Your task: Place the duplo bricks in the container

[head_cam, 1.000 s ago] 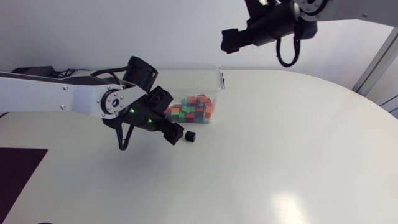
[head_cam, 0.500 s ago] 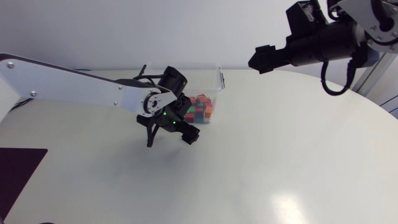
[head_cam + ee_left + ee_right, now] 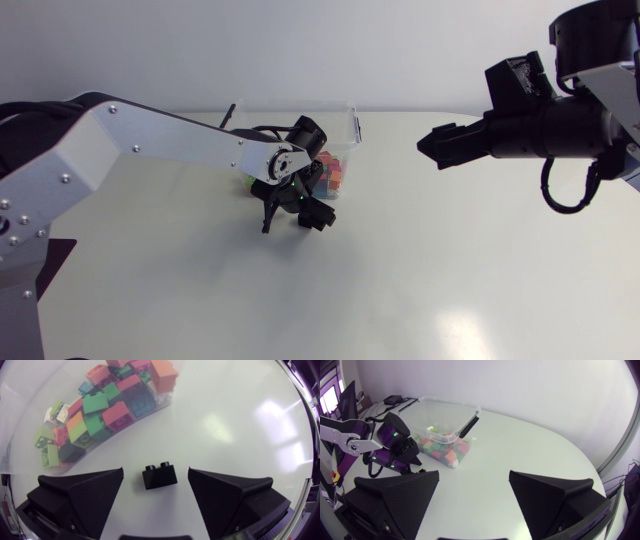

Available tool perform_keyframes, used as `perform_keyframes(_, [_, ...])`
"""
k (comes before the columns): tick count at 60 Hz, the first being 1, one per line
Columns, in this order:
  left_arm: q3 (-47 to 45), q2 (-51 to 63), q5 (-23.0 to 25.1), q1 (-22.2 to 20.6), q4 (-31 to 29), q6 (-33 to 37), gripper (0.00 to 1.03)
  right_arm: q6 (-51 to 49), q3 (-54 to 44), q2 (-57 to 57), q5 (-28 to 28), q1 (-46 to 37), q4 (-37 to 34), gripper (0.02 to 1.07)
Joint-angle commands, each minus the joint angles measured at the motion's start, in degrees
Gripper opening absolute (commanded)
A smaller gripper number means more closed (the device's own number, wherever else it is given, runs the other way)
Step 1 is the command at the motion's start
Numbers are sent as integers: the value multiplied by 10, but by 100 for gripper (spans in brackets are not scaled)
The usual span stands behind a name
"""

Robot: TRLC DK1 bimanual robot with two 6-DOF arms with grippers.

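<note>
Left pincer [image 3: 155, 468] gapes wide, black brick [image 3: 159, 475] lying untouched between its fingers.

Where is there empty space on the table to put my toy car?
The wide bare table between the container and the right end effector is free. Crowded: beside the container, where the left end effector straddles a black brick.

No text, number or sign can be read in any view; the studs of the black brick [image 3: 159, 475], lower middle of the left wrist frame, are too small to show print; the coloured duplo bricks [image 3: 116, 415] and the clear container [image 3: 452, 404] show no legible label.
</note>
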Motion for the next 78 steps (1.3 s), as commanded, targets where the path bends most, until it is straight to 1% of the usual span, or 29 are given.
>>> perform_keyframes(1, [21,19,-6,-7,-10,-23,79,1,-33,-21,-3,-7,10,103])
perform_keyframes(3, [22,19,-7,-9,-11,-26,77,0,-42,-29,-2,-10,11,103])
perform_keyframes(7, [31,23,-16,-12,-23,-28,77,-5,-54,-48,0,-15,10,103])
perform_keyframes(11, [42,30,-18,-14,-39,-32,63,-10,-63,-69,1,-24,6,103])
perform_keyframes(13, [46,33,-22,-15,-46,-34,60,-12,-66,-78,0,-29,3,103])
perform_keyframes(17, [56,39,-31,-18,-55,-37,60,-19,-73,-100,0,-36,-6,103])
perform_keyframes(24, [85,55,-31,-18,-102,-47,60,-25,-87,-126,0,-46,-14,103])
perform_keyframes(29, [95,60,-31,-17,-115,-48,60,-31,-94,-141,1,-53,-22,103])
perform_keyframes(42, [115,71,-31,-13,-122,-51,58,-44,-117,-183,-1,-72,-30,103])
perform_keyframes(52, [131,82,-31,-12,-145,-56,58,-51,-117,-220,-1,-83,-47,103])
perform_keyframes(54, [135,85,-31,-13,-148,-58,53,-53,-116,-226,-1,-88,-51,103])
perform_keyframes(55, [137,89,-31,-13,-155,-61,49,-55,-115,-231,-1,-91,-54,103])
perform_keyframes(58, [139,91,-31,-13,-156,-62,42,-58,-114,-240,-1,-95,-59,103])
perform_keyframes(62, [140,95,-31,-12,-156,-63,37,-60,-120,-253,-1,-100,-62,103])
perform_keyframes(64, [140,95,-31,-11,-156,-63,36,-64,-124,-260,-1,-104,-64,103])
perform_keyframes(71, [140,96,-31,-11,-155,-63,21,-67,-142,-298,-1,-113,-63,103])
perform_keyframes(75, [139,94,-31,-12,-152,-63,11,-67,-152,-320,-1,-123,-60,103])
perform_keyframes(78, [136,91,-31,-12,-150,-62,10,-67,-159,-340,-1,-129,-56,103])
